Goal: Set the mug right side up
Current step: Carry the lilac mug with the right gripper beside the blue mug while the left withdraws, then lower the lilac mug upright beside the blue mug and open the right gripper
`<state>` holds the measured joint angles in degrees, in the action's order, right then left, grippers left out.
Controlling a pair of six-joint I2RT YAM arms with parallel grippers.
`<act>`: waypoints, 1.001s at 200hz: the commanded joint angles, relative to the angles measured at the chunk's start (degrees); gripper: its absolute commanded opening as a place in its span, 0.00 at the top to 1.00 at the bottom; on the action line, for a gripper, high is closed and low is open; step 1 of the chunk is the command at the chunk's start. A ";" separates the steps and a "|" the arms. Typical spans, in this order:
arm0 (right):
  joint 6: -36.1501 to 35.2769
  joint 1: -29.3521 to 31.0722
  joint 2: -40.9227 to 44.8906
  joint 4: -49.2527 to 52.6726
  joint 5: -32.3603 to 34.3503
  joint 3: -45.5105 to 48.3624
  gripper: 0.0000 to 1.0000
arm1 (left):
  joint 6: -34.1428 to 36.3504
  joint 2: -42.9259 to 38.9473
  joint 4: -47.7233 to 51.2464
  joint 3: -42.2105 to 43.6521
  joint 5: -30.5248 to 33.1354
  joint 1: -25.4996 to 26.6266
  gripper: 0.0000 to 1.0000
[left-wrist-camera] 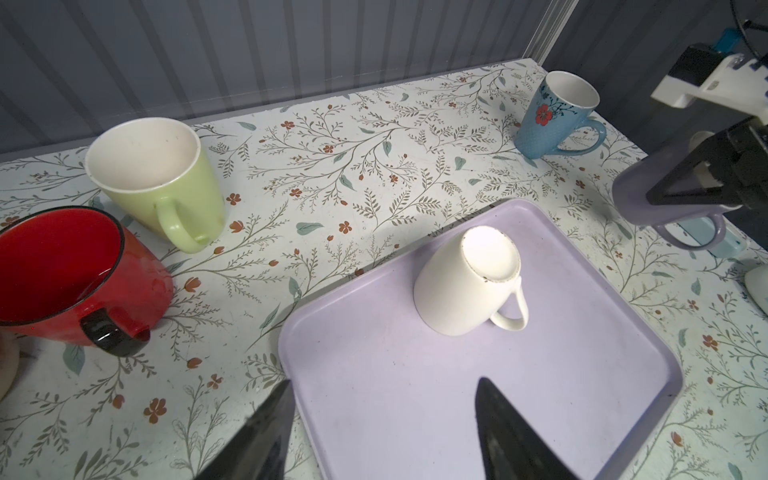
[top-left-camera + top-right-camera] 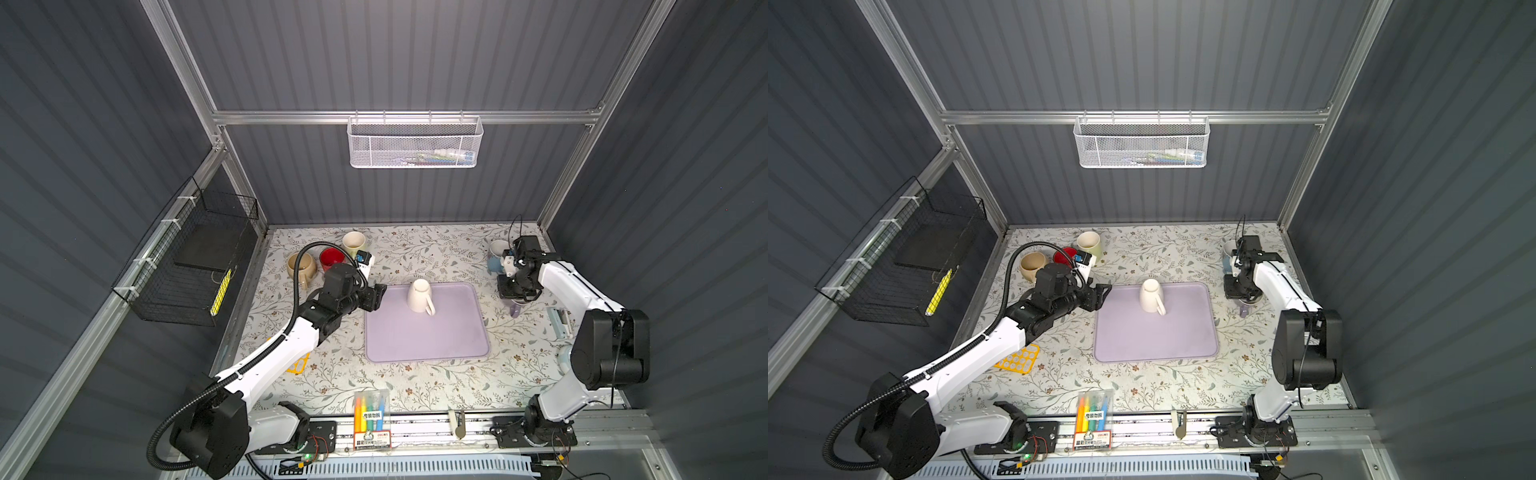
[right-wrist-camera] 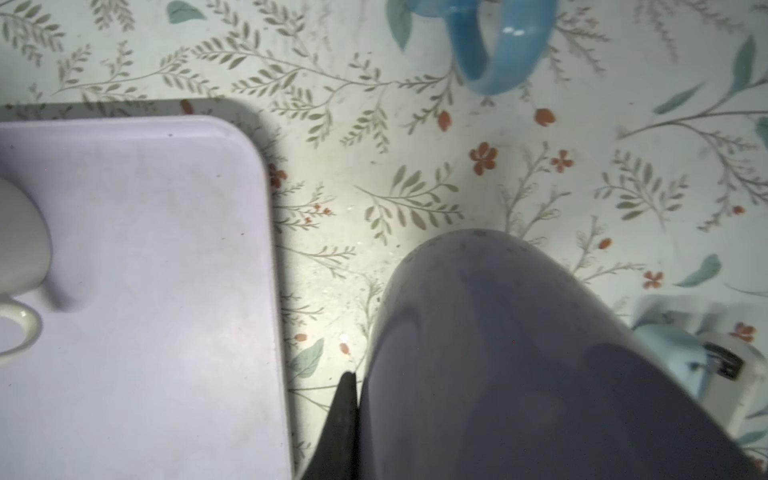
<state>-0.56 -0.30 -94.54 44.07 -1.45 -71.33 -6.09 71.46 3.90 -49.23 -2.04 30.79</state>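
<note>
Mug point(image 1: 469, 286) ahead of left fingers point(image 1: 266, 436), apart

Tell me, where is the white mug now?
In both top views the white mug stands upside down on the far half of the lilac tray, mid-table, between the open left gripper and the right gripper, which grips a purple mug.

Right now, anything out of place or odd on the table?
Yes: the white mug sits upside down on the lavender tray, base up, while the green mug, red mug and blue floral mug stand upright. Its base ring looks speckled. The right gripper is clamped on a purple mug beside the tray.
</note>
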 commanded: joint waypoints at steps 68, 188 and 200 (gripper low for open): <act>-5.72 -9.38 -11.74 0.54 -0.96 -16.75 1.00 | 2.21 -3.22 5.38 -1.73 1.85 -0.29 0.32; -10.64 -12.81 -33.86 9.27 -8.94 -44.23 1.00 | 1.19 -4.50 9.11 -3.92 2.40 -0.29 0.31; -10.49 -12.89 -35.28 10.15 -9.45 -46.31 1.00 | 1.08 -4.33 9.11 -3.91 2.31 -0.29 0.31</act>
<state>-10.02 -12.84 -128.90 51.44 -8.08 -112.79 -5.08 67.94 11.62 -51.46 0.05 30.74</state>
